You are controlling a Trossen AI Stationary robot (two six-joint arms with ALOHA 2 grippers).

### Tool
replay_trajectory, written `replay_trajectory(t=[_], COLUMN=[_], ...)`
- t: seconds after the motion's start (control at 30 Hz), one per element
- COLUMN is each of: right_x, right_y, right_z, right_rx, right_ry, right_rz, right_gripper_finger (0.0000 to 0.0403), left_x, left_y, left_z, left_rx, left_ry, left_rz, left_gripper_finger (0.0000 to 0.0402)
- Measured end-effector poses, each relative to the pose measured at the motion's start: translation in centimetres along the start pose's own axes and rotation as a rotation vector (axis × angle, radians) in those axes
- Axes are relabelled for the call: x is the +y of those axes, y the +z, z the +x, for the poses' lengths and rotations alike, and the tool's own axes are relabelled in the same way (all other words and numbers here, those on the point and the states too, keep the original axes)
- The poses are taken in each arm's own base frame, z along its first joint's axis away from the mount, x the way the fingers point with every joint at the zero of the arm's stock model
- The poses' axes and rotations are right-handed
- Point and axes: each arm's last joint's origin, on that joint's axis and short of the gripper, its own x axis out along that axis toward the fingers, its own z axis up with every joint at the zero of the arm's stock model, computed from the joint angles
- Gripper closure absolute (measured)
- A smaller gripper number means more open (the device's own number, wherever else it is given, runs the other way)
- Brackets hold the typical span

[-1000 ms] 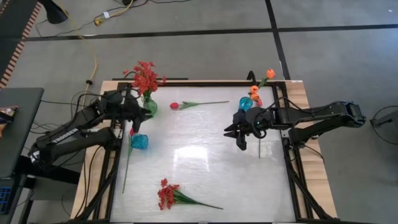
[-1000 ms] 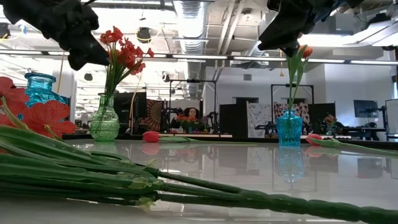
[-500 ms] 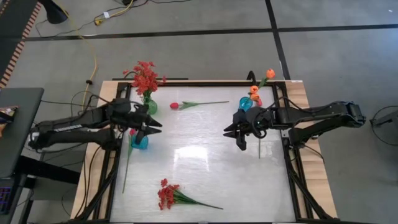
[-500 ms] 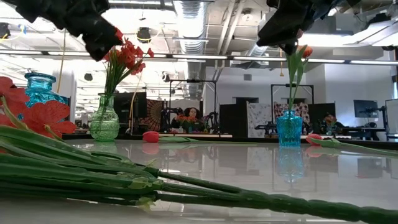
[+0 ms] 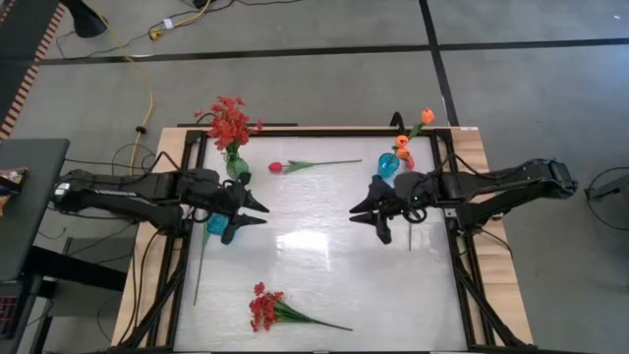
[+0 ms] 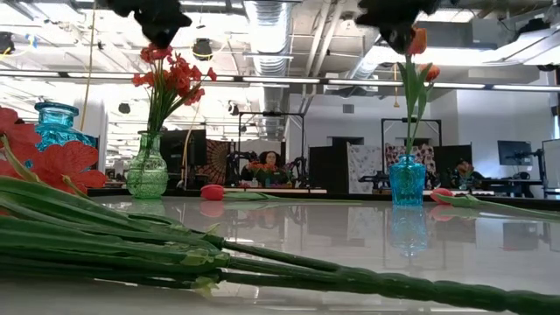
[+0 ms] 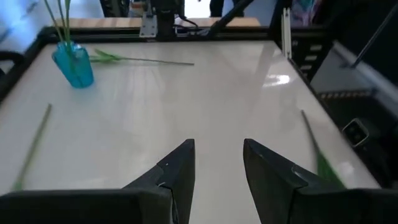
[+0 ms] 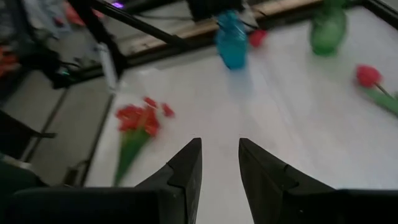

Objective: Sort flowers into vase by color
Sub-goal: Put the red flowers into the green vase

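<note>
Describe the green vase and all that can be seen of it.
The green vase is clear green glass with a bulbous belly and narrow neck, standing upright near the table's far left corner. It holds a bushy red spray on thin green stems. Neither gripper touches it; the left arm passes beside it.

Lighting is coming from overhead, bright and even. The glossy white counter [image 5: 324, 275] is throwing a soft glare patch near its middle in the high view, and it's mirroring the blue vase [image 6: 406, 182] in the low view. Ceiling lights [image 6: 271, 22] are blowing out there. The near stems [image 6: 175, 249] are looking soft and oversized. The right wrist view is blurring noticeably.
</note>
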Motion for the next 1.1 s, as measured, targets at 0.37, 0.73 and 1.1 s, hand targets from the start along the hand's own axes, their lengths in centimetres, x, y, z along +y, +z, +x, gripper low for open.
replay_trajectory(t=[0.37,0.73,1.1], right_x=[3.9,10.5,16.5], right_y=[-1.6,-6.2,-9.8], right_z=[2.2,7.9,12.3], right_rx=[0.02,0.268,0.431], right_ry=[0.098,0.14,0.169], right_rz=[0.022,0.041,-0.033], right_gripper_finger=[0.0271,0.0271,0.0271], left_x=[-0.2,-0.2,-0.3], left_y=[2.8,2.4,2.4], left_z=[1.1,1.9,1.9], left_rx=[0.04,0.085,0.088], left_ry=[0.005,-0.051,-0.053], left_rz=[0.117,0.159,0.165], left_gripper_finger=[0.0278,0.0278,0.0278])
